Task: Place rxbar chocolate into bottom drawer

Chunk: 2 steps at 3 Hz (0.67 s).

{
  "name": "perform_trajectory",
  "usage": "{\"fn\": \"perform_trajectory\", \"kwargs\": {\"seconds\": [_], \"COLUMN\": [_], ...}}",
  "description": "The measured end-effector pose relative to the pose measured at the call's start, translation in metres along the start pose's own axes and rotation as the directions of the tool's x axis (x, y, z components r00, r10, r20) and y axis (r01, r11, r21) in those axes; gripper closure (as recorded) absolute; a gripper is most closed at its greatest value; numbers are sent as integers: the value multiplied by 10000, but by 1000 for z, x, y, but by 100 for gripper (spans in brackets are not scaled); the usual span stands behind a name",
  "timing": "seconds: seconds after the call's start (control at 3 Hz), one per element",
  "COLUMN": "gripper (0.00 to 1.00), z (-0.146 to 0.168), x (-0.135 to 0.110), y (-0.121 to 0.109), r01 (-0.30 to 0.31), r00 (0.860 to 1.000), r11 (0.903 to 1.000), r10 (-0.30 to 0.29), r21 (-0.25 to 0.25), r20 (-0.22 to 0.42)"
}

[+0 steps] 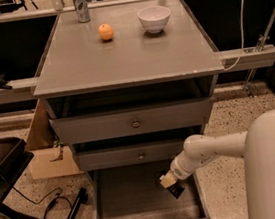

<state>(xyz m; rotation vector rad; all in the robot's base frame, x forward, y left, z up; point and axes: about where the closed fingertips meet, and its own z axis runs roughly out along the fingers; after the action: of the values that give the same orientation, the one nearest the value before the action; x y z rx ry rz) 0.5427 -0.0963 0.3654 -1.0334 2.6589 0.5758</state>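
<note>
Now, gripper fingers [168, 181] pinching tilted rxbar chocolate [176, 190], above bottom drawer [134, 200]

Arm [210, 148]: white, reaching in from my body at the right, sloping down and to the left.
Gripper [170, 183]: at my arm's low end, pointing down, clamped on the bar [176, 190].

Black rxbar chocolate [176, 190], tan jaws over grey bottom drawer [132, 200]; white bowl [154, 18]
</note>
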Motion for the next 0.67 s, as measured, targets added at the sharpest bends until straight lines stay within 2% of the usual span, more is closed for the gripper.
{"fn": "perform_trajectory", "kwargs": {"seconds": [0.33, 0.67], "gripper": [100, 100], "z": [4, 34], "x": [-1, 5], "y": [0, -2], "r01": [-14, 83], "r00": [10000, 9999], "r11": [10000, 9997], "r10": [14, -85], "r21": [-27, -223], "r20": [-75, -91]}}
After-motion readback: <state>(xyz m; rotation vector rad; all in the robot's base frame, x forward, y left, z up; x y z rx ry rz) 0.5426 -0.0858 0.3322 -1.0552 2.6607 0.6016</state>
